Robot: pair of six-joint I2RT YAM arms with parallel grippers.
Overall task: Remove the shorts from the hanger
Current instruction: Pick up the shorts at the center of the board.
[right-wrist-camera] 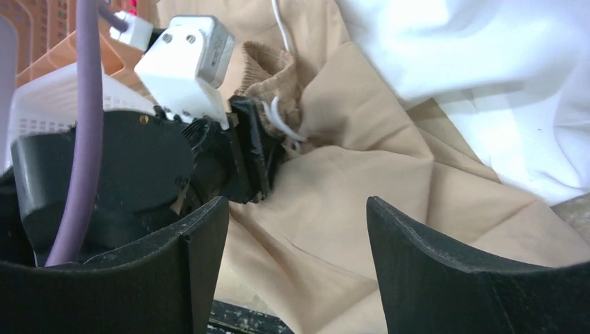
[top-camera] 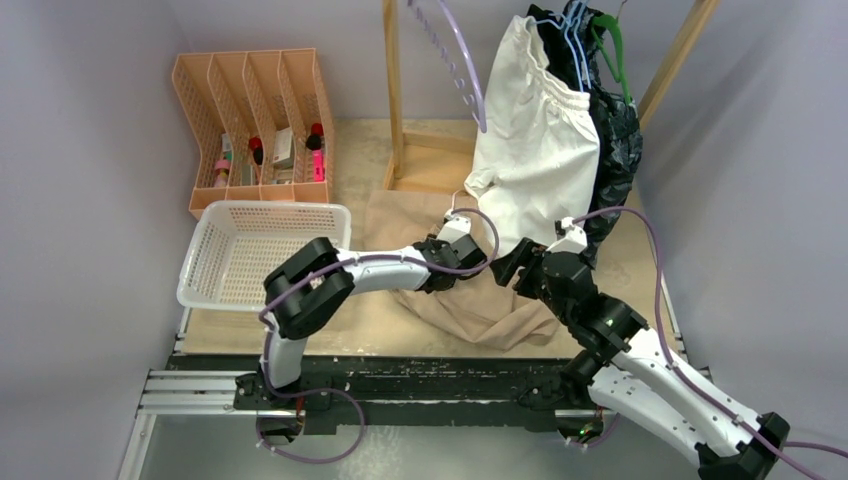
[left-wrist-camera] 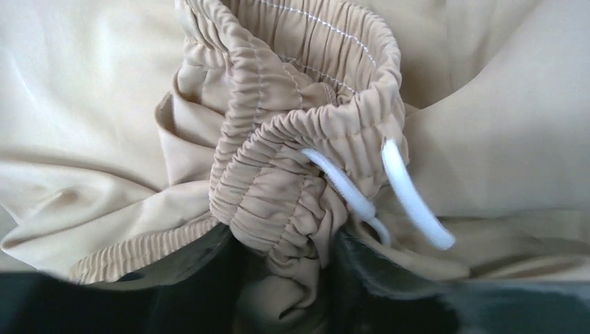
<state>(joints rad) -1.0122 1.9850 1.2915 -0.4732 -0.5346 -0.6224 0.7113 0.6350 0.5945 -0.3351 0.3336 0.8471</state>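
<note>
The tan shorts (top-camera: 478,305) lie crumpled on the table in front of the rack. My left gripper (top-camera: 455,265) is shut on their gathered elastic waistband (left-wrist-camera: 278,188), next to the white drawstring (left-wrist-camera: 410,198). My right gripper (top-camera: 512,266) is open and empty, its jaws spread well above the tan fabric (right-wrist-camera: 389,188), right beside the left gripper (right-wrist-camera: 236,160). The white shorts (top-camera: 540,150) hang from the rack, with the black shorts (top-camera: 618,150) behind them. A bit of dark blue fabric (top-camera: 575,25) shows at the top by the hangers (top-camera: 610,55).
A wooden rack (top-camera: 393,90) stands at the back with a pale purple hanger (top-camera: 462,60) on it. A white mesh basket (top-camera: 262,250) sits at the left. An orange divided organizer (top-camera: 258,120) stands behind it. Grey walls close both sides.
</note>
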